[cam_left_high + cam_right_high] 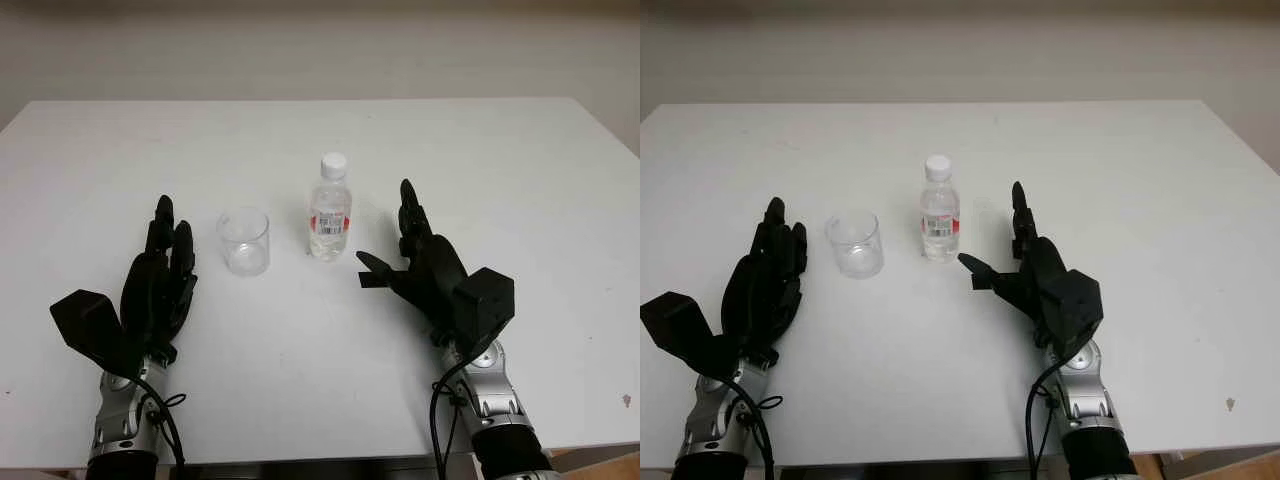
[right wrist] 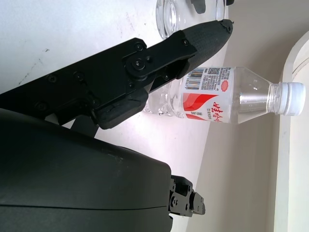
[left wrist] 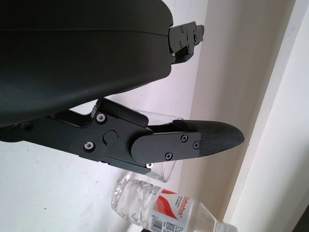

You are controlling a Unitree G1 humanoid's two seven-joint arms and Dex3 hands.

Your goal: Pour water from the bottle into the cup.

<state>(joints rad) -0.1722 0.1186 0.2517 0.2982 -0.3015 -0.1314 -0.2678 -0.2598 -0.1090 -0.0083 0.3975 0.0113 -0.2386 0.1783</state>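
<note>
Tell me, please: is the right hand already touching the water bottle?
Apart. In the left eye view, bare table shows between the open right hand and the upright, capped bottle. The cup stands beside the bottle, near the open left hand.

Bottle (image 2: 227, 94) label: red-white swoosh, barcode, QR code, small red print too small and blurred to read. No other text legible.
</note>
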